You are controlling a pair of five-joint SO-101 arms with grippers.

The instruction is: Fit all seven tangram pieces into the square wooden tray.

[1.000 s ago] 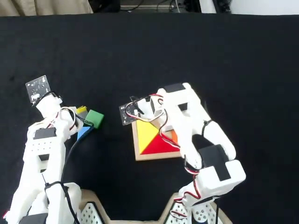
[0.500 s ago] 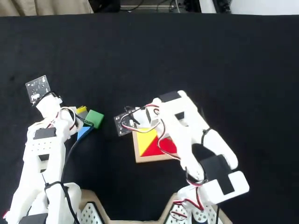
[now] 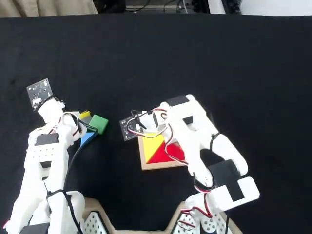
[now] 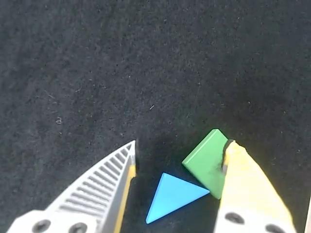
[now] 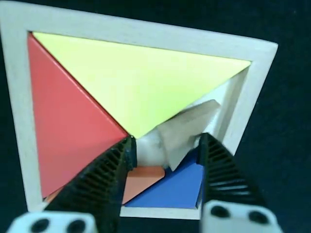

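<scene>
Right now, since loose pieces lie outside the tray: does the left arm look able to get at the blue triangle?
Probably yes. The left pincer is open and the blue triangle lies flat between its fingers, uncovered. The green piece sits close beside it, by one finger, and might get nudged.

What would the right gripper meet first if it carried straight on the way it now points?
Most likely the whitish angular piece lying askew in the unfilled gap of the square wooden tray, beside the large yellow triangle. The right gripper stands open over it, though depth is hard to judge.
</scene>
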